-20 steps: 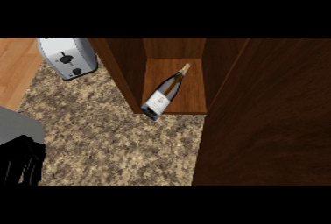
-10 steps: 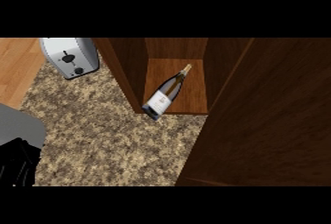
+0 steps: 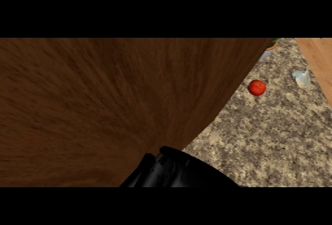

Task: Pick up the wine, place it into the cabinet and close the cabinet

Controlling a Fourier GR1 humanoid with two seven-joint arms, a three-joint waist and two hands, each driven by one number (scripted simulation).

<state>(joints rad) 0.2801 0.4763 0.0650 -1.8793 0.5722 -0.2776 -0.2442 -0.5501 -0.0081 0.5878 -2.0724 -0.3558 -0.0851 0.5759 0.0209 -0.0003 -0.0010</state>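
In the head view a broad dark wooden cabinet door [image 3: 103, 105] fills the left and centre of the frame, its slanted edge running from the upper right down to the lower centre. To its right lies an open wedge of speckled granite worktop [image 3: 272, 140], bounded at the upper right by a strip of pale wood. A black hand [image 3: 175, 173] shows at the lower centre, against the door's lower edge; which hand it is, and whether its fingers are apart or together, cannot be told. A round red fruit [image 3: 257, 87] and a small pale glassy object [image 3: 301, 78] sit on the stone at the upper right. Half a second earlier the open cabinet, the wine bottle lying inside and a toaster were visible; now the door's streaked grain hides the wine.
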